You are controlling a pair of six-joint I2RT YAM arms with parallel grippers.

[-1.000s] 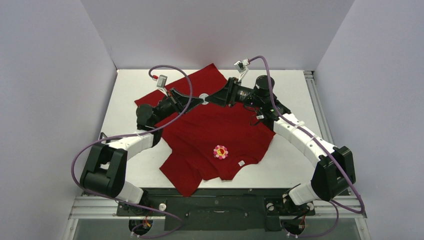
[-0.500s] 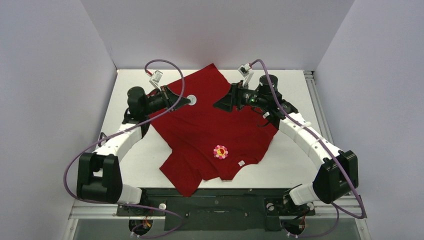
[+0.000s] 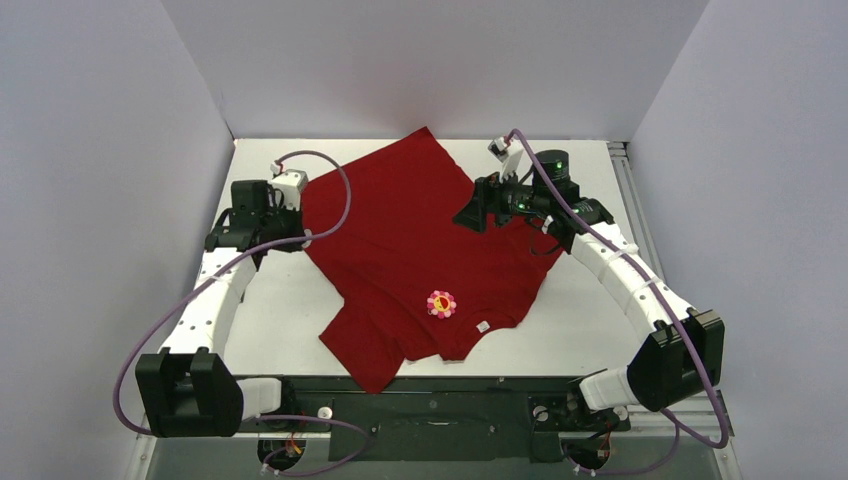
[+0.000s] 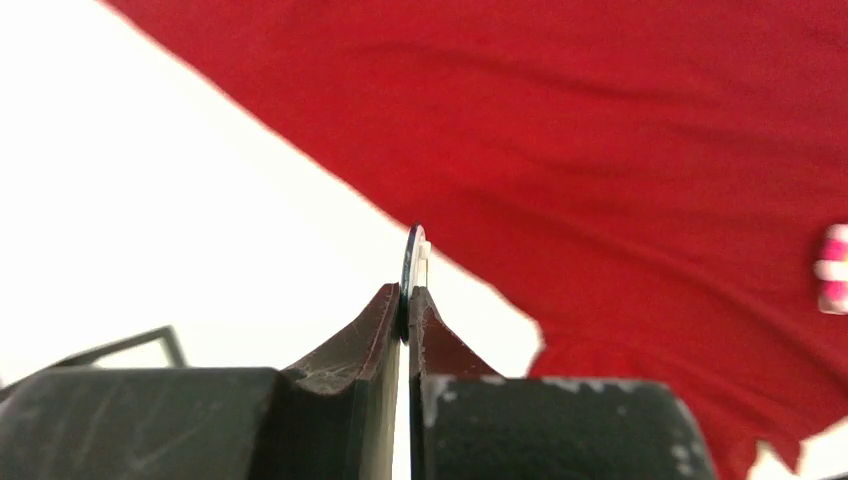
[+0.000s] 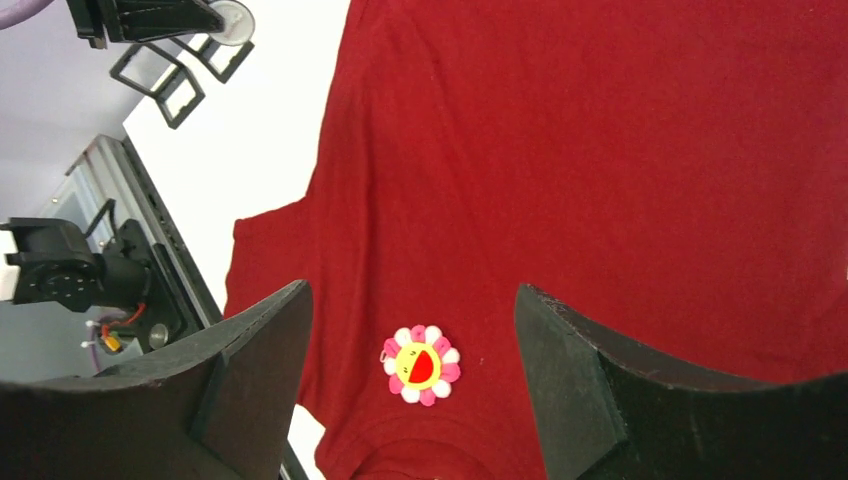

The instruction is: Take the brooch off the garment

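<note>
The dark-red garment (image 3: 420, 230) lies spread on the white table. The pink-and-yellow flower brooch (image 3: 441, 303) sits on it near the neckline, with the small white tag (image 3: 482, 326) close by. My left gripper (image 3: 303, 240) is off the shirt's left edge, shut on a thin round silvery disc (image 4: 415, 255) seen edge-on. My right gripper (image 3: 470, 215) is open and empty above the shirt's upper right. In the right wrist view the brooch (image 5: 422, 364) shows low between the spread fingers, well below them. It also shows at the right edge of the left wrist view (image 4: 835, 268).
Bare white table (image 3: 270, 300) lies left of the shirt, with a strip to its right. Grey walls close in the back and both sides. The left gripper with its disc (image 5: 235, 18) shows at the top left of the right wrist view.
My left arm has swung left, carrying the disc from over the shirt's middle to beyond its left edge. My right gripper has drawn back to the right, away from the left one.
</note>
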